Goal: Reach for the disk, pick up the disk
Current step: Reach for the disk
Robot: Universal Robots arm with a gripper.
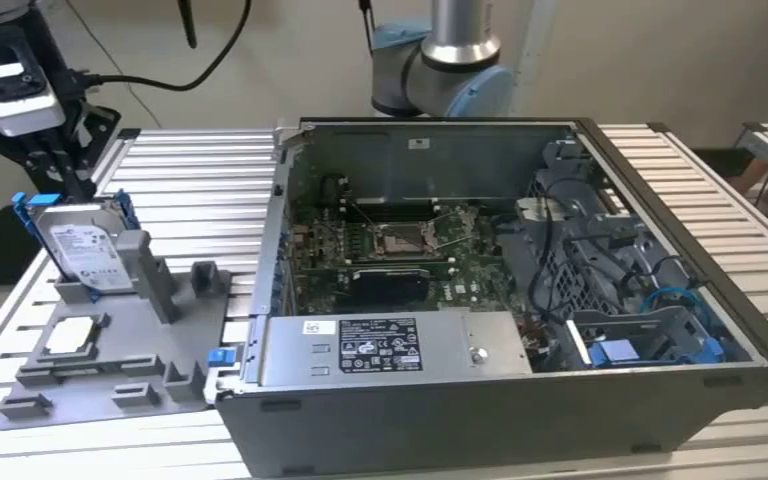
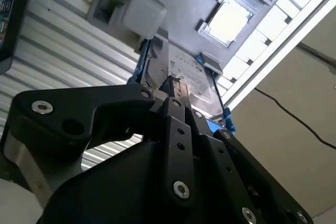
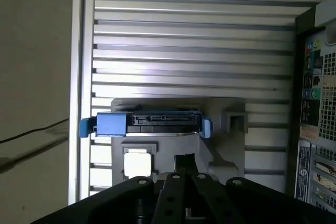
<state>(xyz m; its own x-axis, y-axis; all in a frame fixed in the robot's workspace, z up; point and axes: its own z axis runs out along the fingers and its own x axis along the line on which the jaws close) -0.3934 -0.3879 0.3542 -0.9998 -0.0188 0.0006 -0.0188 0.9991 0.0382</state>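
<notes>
**Gripper positioned over the upright disk**

Gripper (image 1: 75, 188), black and built of jointed links, hangs at the upper edge of the disk (image 1: 87, 245), a rectangular silver-grey metal hard drive framed by a bright blue plastic bracket. Whether the closed gripper is clamped on the drive cannot be told, and contact is unconfirmed.

The disk stands on edge in a slot of the grey plastic holder (image 1: 91, 385), at the exterior view's left. This seating probably leaves the upper edge free for a grasp from above.

A small flat silver square chip (image 1: 72, 335) lies in a recess of the same holder, near the foot of the disk.

Further off, towards the exterior view's right, the open dark grey metal computer case (image 1: 491, 430) lies on the ribbed aluminium table (image 1: 197, 170) with its interior exposed.

Labelling: the disk face carries a white printed label. A black-and-white label (image 1: 377, 343) sits on the silver box inside the case. Neither text can be read.
</notes>
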